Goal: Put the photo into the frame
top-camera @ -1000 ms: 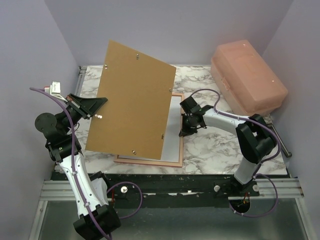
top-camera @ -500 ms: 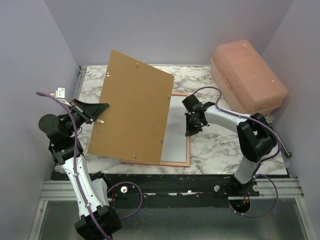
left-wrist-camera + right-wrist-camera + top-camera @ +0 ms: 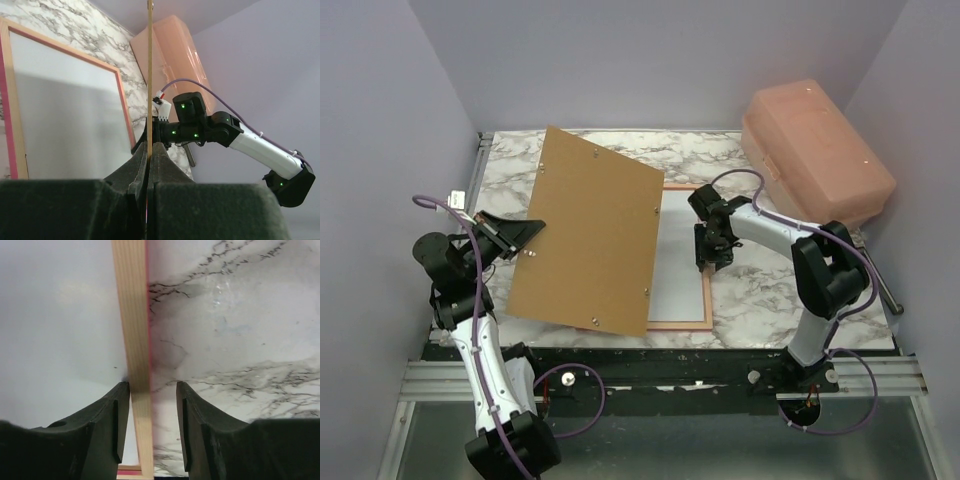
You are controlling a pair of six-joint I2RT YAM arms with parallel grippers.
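Observation:
The frame lies back up on the table, its orange-tan border showing. The photo lies inside it, white back up. My left gripper is shut on the left edge of the brown backing board and holds it tilted above the frame's left part. In the left wrist view the board stands edge-on between the jaws. My right gripper is open and straddles the frame's right border, which lies close to the left finger. The photo's printed side is hidden.
A large pale pink plastic box stands at the back right of the marble table. A thin metal rod lies at the table's right edge. Purple walls close in on the left, right and back.
The left gripper has carried the backing board lower and to the right, over the frame. The frame has slid right and squared up, with the right gripper following it.

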